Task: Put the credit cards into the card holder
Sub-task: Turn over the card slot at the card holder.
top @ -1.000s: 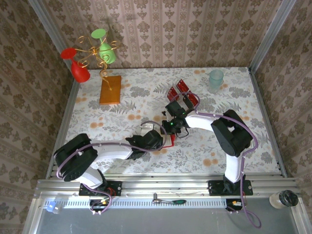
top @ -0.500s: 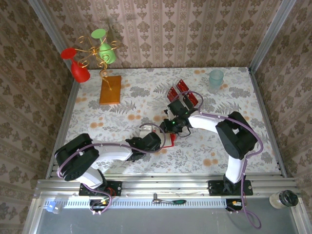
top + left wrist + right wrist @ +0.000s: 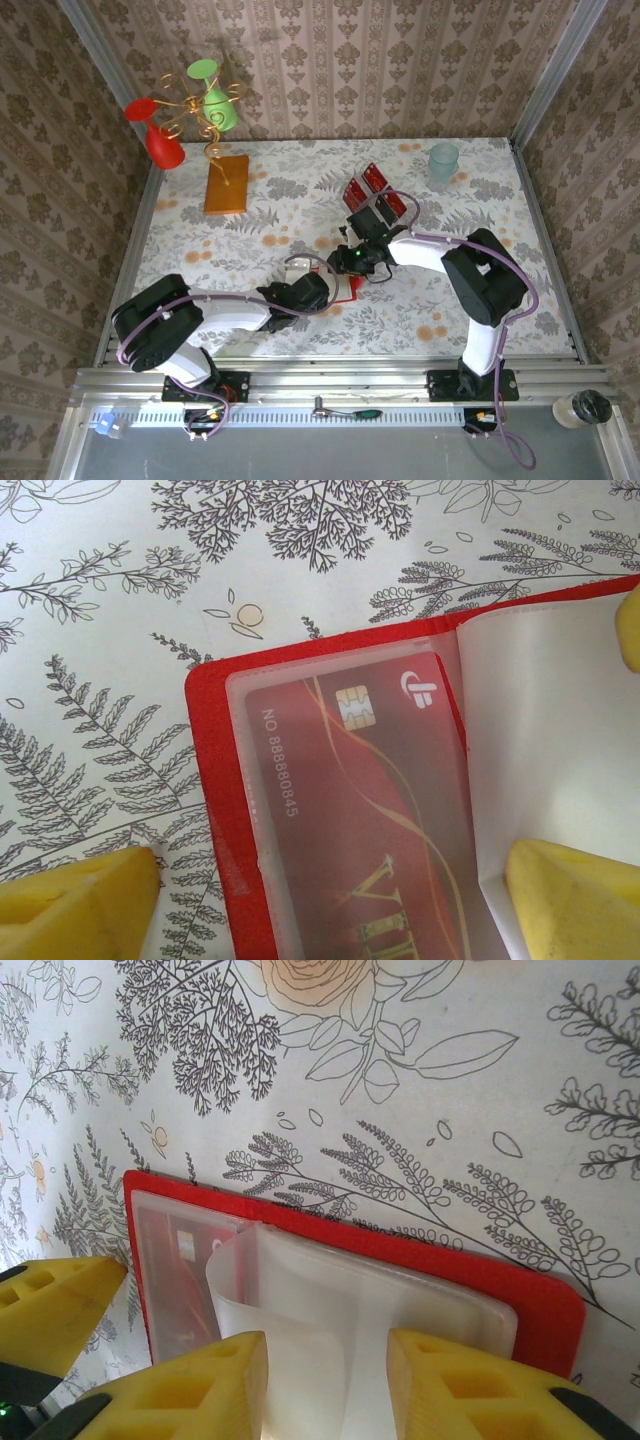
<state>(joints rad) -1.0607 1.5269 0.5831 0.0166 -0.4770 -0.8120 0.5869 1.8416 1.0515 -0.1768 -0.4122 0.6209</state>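
The right hand [image 3: 325, 1390] is standing released: its two yellow fingers [image 3: 200, 1390] are parted, with the curled clear leaf [image 3: 300, 1300] of the card holder [image 3: 540, 1310] rising between them. We cannot tell whether either pad is touching that leaf. The holder is lying open on the worktop [image 3: 450, 1080], directly under this hand.

The left hand [image 3: 325, 910] is hovering low over the same holder from the opposite side, spread wide and grasping nothing. One of its fingers is sitting just outside the red cover and the other over the pale inside. Between them one card [image 3: 370, 780] is lying flat in a clear sleeve, its chip and number showing through.

We are reading this as the end of one insertion, with that card seated. The loose credit cards [image 3: 375, 178] are lying in a small cluster beyond the right hand, apart from the holder.

The next move, as we are judging it, calls for lifting the right hand off the leaf without dragging it. That hand then needs to reach out to the cluster and pinch a single card by its edges. Meanwhile the left hand needs to be steadying the holder so that a free sleeve is lying exposed.
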